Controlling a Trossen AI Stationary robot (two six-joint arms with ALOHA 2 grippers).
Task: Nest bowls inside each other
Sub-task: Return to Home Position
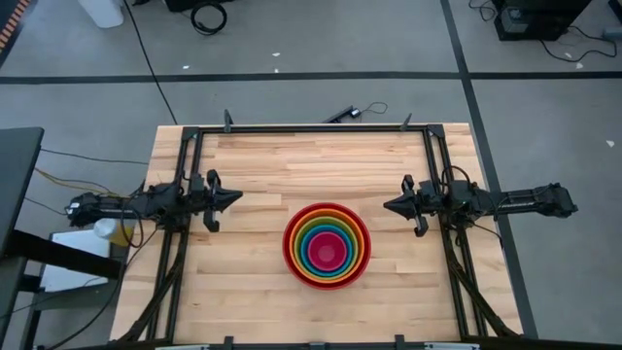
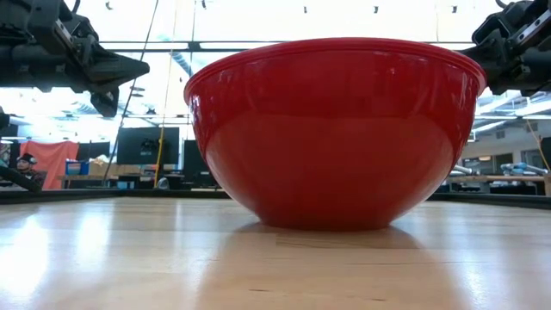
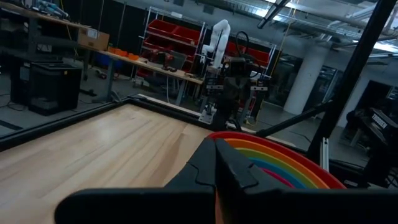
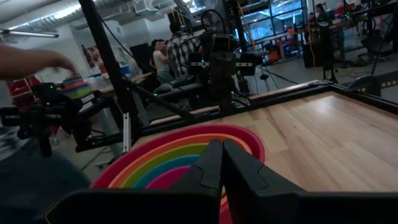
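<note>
The bowls (image 1: 327, 245) stand nested on the wooden table, a little toward its near edge: red outermost, then orange, lime green, blue, and magenta pink in the middle. The low view shows only the red bowl (image 2: 336, 129), resting on its base. My left gripper (image 1: 236, 199) hangs shut above the table's left side, pointing level toward the bowls and clear of them. My right gripper (image 1: 389, 205) hangs shut above the right side, also pointing at the stack. The nested rims show beyond the shut fingers of my left gripper (image 3: 216, 146) and my right gripper (image 4: 222, 146).
A black metal frame (image 1: 321, 128) runs along the table's far edge and down both sides under the arms. Bare wood lies all around the bowls. People stand at benches beyond the table (image 4: 168, 53), and a hand (image 4: 31, 62) shows at the edge of the right wrist view.
</note>
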